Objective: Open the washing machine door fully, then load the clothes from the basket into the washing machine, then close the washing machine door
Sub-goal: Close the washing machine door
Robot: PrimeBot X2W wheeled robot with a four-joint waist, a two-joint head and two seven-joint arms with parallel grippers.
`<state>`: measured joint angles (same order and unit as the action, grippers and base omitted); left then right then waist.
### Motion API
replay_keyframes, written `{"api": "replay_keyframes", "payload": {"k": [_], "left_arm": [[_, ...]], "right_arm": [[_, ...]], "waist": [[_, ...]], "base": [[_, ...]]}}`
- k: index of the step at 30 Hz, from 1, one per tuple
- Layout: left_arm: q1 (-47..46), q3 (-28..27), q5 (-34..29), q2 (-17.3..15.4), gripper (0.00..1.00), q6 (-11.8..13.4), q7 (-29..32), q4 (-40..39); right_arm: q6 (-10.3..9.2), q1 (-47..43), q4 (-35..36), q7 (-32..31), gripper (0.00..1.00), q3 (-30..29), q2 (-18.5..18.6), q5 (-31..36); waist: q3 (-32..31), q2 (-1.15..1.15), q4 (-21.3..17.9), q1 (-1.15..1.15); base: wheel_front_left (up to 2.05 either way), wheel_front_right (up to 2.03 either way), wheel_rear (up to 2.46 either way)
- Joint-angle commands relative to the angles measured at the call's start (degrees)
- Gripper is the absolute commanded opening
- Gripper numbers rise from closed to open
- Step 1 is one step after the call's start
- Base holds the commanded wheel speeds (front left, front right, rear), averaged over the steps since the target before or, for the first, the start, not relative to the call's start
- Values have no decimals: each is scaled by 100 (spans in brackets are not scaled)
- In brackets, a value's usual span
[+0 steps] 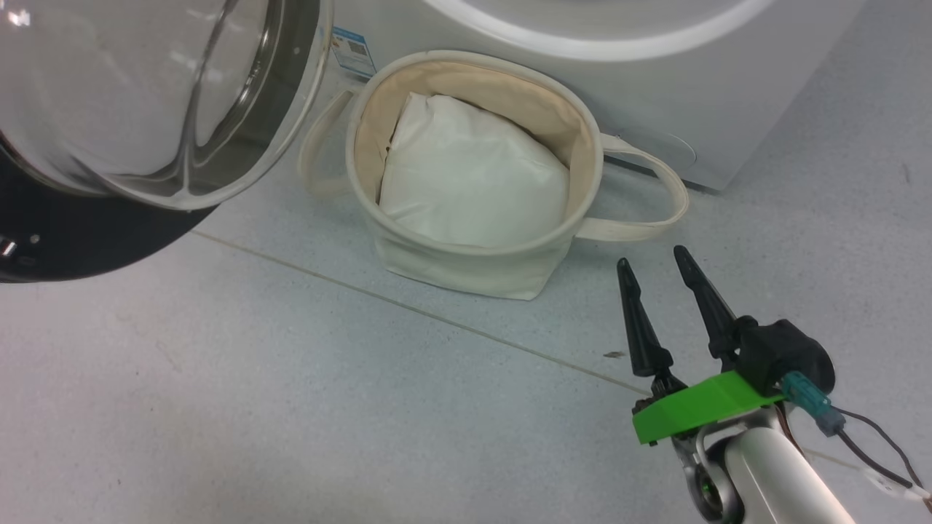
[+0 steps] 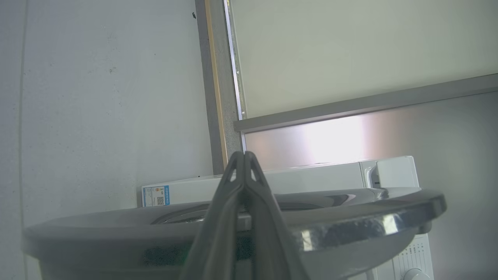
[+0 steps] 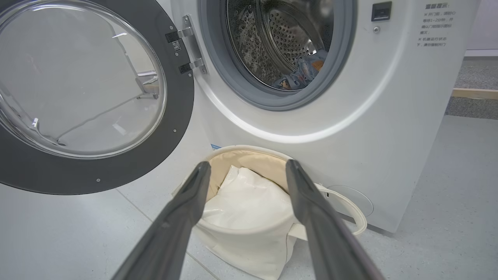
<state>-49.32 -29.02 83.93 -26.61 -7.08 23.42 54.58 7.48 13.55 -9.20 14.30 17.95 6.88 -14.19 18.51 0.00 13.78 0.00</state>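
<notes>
The washing machine [image 3: 389, 128] stands with its door [image 3: 163, 128] swung wide to the left, the glass bowl [image 1: 145, 94] facing out. Light-blue printed clothes [image 3: 299, 72] lie at the bottom of the steel drum [image 3: 280, 35]. The cream basket [image 1: 480, 269] sits on the floor against the washer's front, holding a plain white pad [image 1: 466, 178]. My right gripper [image 1: 659, 258] hangs open just right of the basket, nothing between its fingers; in its wrist view the right gripper [image 3: 247, 167] frames the basket [image 3: 253, 241]. My left gripper [image 2: 244, 153] is shut with nothing in it, above the door's rim [image 2: 350, 225].
Grey speckled floor [image 1: 291, 378] spreads in front of the washer, crossed by a thin seam. A blue label sticker [image 1: 353, 52] sits on the washer's front by the basket. A wall and a window frame [image 2: 218, 77] rise behind the machine.
</notes>
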Motion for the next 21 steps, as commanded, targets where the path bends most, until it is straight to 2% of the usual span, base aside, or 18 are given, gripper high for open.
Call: {"api": "replay_keyframes", "payload": {"k": [1, 16, 21], "left_arm": [[49, 79, 58, -187, 0, -40, 317, -233], [495, 619, 234, 34, 0, -41, 1876, -986], [726, 817, 113, 130, 0, -41, 1987, -1494]], "right_arm": [[1, -68, 170, 70, 100, 137, -62, 12], [1, -192, 106, 70, 100, 166, -236, -85], [1, -248, 116, 70, 100, 67, -293, -85]], "waist": [[-14, 0, 24, 0], [-438, 0, 150, 0], [-611, 0, 198, 0]], "base": [[0, 0, 0], [0, 0, 0], [0, 0, 0]]}}
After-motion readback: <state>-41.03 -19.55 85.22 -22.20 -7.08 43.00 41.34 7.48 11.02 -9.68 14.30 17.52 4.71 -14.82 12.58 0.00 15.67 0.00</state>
